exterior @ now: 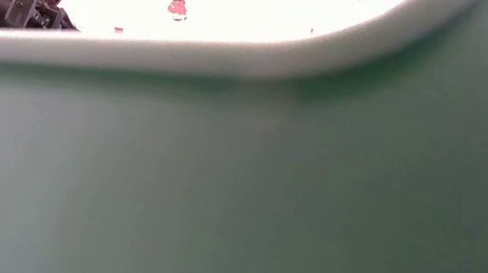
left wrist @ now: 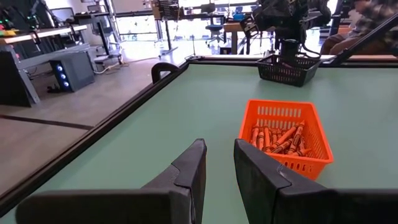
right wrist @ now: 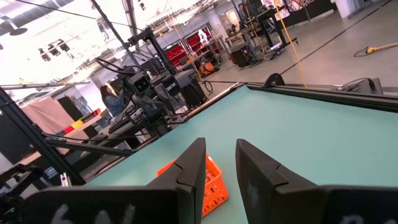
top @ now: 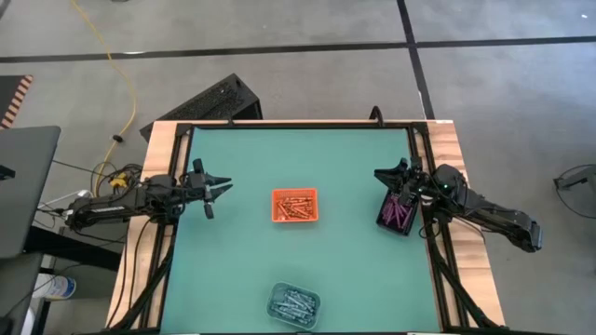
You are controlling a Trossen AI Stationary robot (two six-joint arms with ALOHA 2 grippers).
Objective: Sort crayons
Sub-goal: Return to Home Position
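Orange crayons (top: 294, 206) lie between the parted left gripper (left wrist: 219, 147) and parted right gripper (right wrist: 219, 145).

The orange plastic mesh tray (top: 275, 206) sits mid-way across the green worktop (top: 242, 270), orange-red crayons (top: 296, 207) in it. The black mesh tray (left wrist: 287, 70) lies well to its right, by the worktop's right edge, holding purple crayons (top: 399, 214), with the right gripper (top: 386, 177) at one end. The clear plastic tray (top: 276, 300) with blue-grey crayons (top: 294, 305) sits by the high view's lower edge. The left gripper (top: 219, 189) hangs well left of the orange tray
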